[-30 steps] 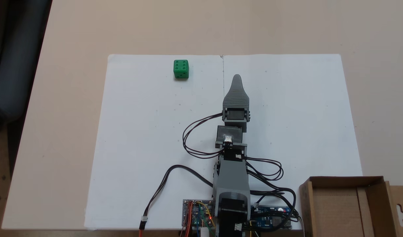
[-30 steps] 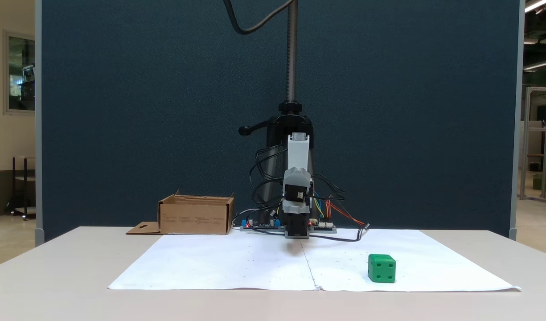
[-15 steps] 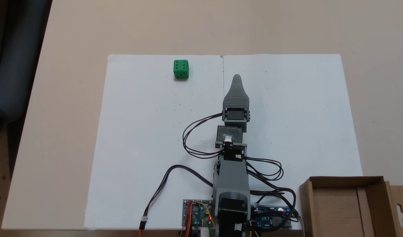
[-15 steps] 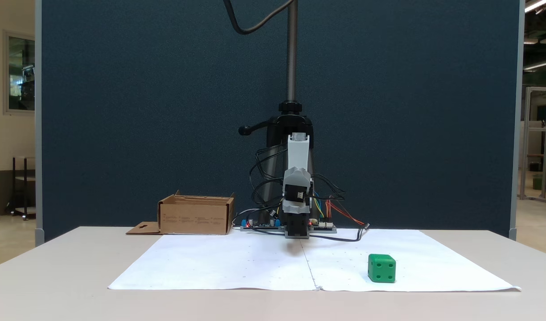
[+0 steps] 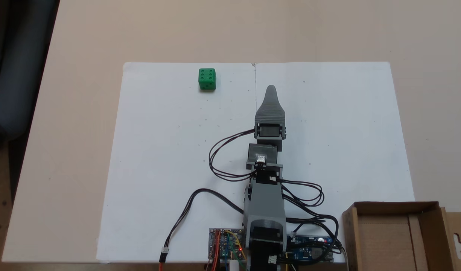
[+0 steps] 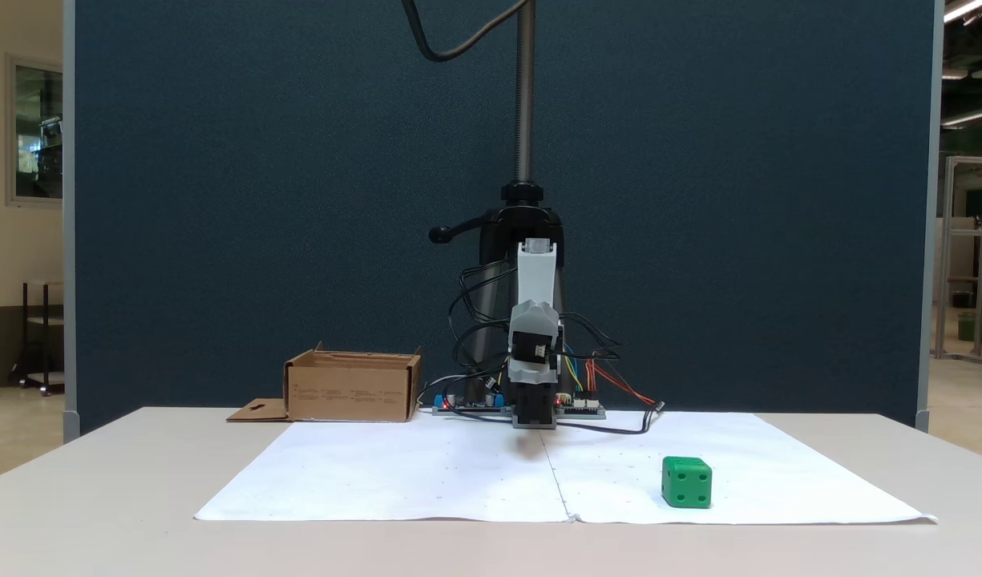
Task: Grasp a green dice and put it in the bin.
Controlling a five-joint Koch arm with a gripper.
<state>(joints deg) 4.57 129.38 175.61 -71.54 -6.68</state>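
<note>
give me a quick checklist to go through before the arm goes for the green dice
1. Dice in the open: ok. The green dice sits alone on the white paper, nothing touching it.
2. Path to the dice: ok. Bare paper lies between the gripper and the dice in a fixed view.
3. Gripper open: cannot tell. One finger lies over the other from above, and the front view does not show them apart.
4. Gripper empty: ok. The dice is on the paper, away from it.
5. Box ready: ok. The cardboard box stands open beside the arm's base, nothing seen inside.
6. Cables: ok. The black cables loop near the arm, away from the dice.
</note>
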